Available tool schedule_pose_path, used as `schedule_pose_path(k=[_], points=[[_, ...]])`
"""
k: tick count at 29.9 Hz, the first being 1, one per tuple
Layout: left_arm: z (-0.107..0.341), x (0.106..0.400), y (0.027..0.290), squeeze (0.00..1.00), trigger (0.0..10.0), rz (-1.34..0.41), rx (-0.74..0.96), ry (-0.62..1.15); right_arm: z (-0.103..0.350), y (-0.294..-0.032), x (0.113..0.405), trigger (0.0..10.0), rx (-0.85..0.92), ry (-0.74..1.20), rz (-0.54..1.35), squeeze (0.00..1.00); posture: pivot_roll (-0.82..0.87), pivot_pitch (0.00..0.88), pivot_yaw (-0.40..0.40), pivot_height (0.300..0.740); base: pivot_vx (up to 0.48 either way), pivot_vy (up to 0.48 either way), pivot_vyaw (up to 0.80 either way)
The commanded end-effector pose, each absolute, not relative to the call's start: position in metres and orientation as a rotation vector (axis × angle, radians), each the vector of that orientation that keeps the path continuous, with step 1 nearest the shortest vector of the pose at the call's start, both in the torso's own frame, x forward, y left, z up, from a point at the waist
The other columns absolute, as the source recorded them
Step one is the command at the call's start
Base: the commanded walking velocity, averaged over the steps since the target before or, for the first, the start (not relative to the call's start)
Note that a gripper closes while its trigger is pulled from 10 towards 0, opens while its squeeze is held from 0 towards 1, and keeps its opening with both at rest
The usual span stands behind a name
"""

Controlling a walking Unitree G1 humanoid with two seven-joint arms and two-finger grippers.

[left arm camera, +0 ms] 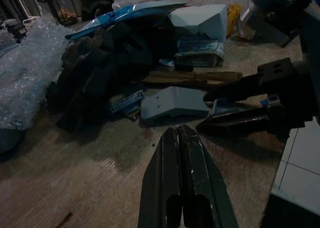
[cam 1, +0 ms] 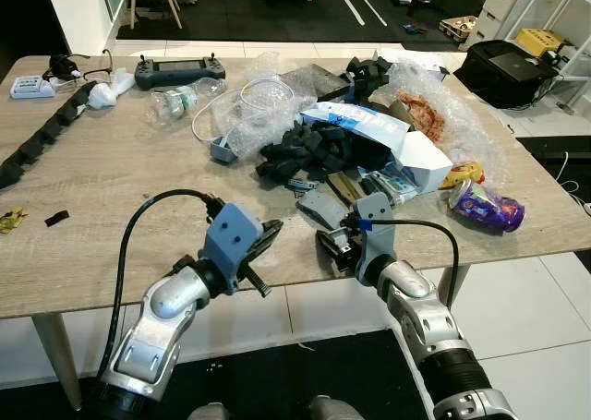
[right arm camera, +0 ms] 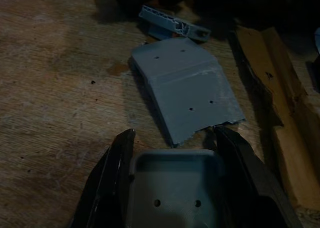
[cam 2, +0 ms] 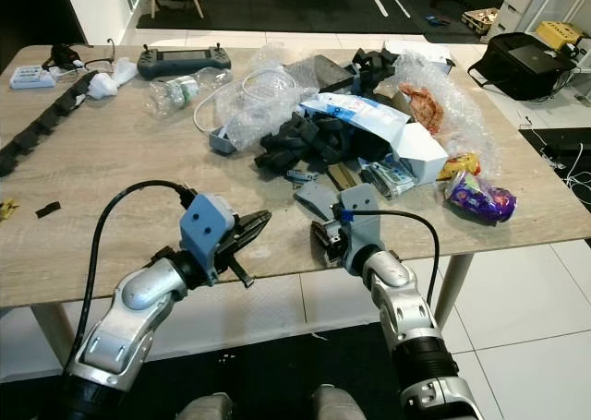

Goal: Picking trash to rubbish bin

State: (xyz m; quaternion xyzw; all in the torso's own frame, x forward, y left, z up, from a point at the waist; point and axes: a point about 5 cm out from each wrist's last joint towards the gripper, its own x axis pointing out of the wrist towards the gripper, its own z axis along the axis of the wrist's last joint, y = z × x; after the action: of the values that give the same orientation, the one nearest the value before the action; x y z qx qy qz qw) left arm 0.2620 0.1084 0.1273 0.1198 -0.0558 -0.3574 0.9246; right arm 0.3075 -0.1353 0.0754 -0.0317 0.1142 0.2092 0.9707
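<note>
The right gripper point(right arm camera: 176, 153) has its two black fingers point(right arm camera: 116, 160) spread around a small grey plastic tray-shaped piece point(right arm camera: 172, 185) with two small holes in its floor, one finger pressed along each side of it, at the near edge of the light wooden table point(cam 1: 111, 189). Just beyond the fingertips lies one flat grey plastic plate point(right arm camera: 185, 90) with a broken edge, and past that a small blue-grey ribbed plastic strip point(right arm camera: 172, 26). Off to one side of these fingers lie two brown cardboard strips point(right arm camera: 280, 118) side by side. The left gripper point(left arm camera: 181, 138) holds its two fingers pressed together with nothing between them, hovering low over bare table just beside the right gripper, tips aimed toward the grey plate. Farther ahead of both grippers the trash heap spreads: a pile of black foam blocks point(cam 1: 305, 150), one white and blue cardboard box point(cam 1: 383, 136), crumpled clear bubble wrap point(cam 1: 251, 106), one clear plastic bottle point(cam 1: 180, 99), one purple drink can and one yellow wrapper point(cam 1: 464, 173). One black chain of foam links point(cam 1: 46, 134) lies well apart, out beyond the left fingers, near one dark grey handheld controller point(cam 1: 178, 69).
</note>
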Motion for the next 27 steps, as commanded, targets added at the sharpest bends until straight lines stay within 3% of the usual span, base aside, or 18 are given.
schedule_pose_path(k=[1,11,12,17,22,27], points=[[0.128,0.259,0.107,0.00,10.0,-0.754,0.275,-0.115,0.060,-0.146,0.301,0.0,-0.066,0.313,0.381,0.00,0.04,0.064,-0.071,0.740,0.000,0.000,0.00],[0.128,0.260,0.109,0.00,10.0,-0.724,0.278,-0.120,0.078,-0.144,0.308,0.0,-0.029,0.224,0.368,0.00,0.05,0.054,-0.073,0.740,0.000,0.000,0.00],[0.130,0.263,0.112,0.00,10.0,-0.686,0.267,-0.131,0.091,-0.139,0.310,10.0,0.003,0.147,0.387,0.00,0.05,0.052,-0.072,0.740,0.000,0.000,0.00],[0.134,0.272,0.118,0.00,10.0,-0.572,0.237,-0.148,0.117,-0.133,0.311,10.0,0.061,-0.012,0.424,0.00,0.04,0.046,-0.070,0.740,0.000,0.000,0.00],[0.136,0.287,0.144,0.00,10.0,-0.191,0.136,-0.155,0.133,-0.129,0.311,10.0,-0.039,-0.126,0.425,0.00,0.04,0.036,-0.070,0.740,0.000,0.000,0.00],[0.130,0.288,0.147,0.00,10.0,-0.161,0.164,-0.113,0.134,-0.127,0.311,10.0,-0.059,-0.129,0.438,0.00,0.04,0.034,-0.074,0.740,0.000,0.000,0.00]])
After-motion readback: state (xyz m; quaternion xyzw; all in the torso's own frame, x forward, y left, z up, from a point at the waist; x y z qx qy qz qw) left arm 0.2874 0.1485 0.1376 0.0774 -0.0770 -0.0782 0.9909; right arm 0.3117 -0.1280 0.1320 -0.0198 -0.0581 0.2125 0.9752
